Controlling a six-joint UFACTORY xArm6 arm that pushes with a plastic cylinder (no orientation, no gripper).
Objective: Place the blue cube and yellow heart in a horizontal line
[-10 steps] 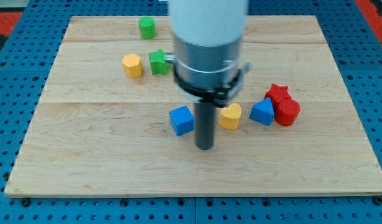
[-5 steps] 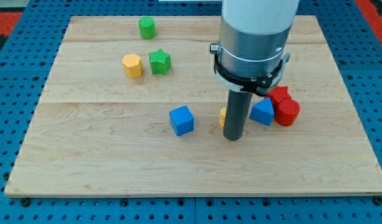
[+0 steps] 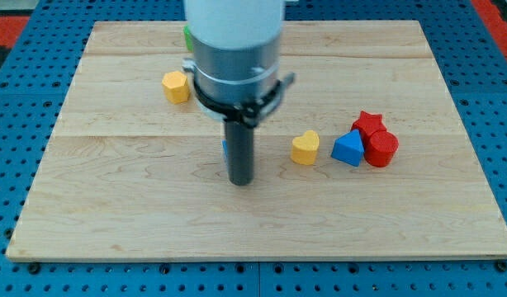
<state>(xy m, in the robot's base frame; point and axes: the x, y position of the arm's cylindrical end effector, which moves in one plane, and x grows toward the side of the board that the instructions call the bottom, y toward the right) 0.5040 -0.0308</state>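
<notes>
The blue cube (image 3: pixel 225 148) is almost hidden behind my rod, just left of it. My tip (image 3: pixel 241 182) rests on the worktop (image 3: pixel 113 206), well left of the yellow heart (image 3: pixel 305 148). No claw shows.

One camera looks steeply down over the whole wooden board (image 3: pixel 113 206).

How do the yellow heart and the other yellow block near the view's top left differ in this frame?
The yellow heart is notched on top, while the yellow block looks faceted, roughly hexagonal. The heart lies mid-board, close to the blue triangular block; the yellow block stands higher and further left. My tip is nearer the heart, to its left. Both are yellow, of similar size, and untouched by the rod.
</notes>
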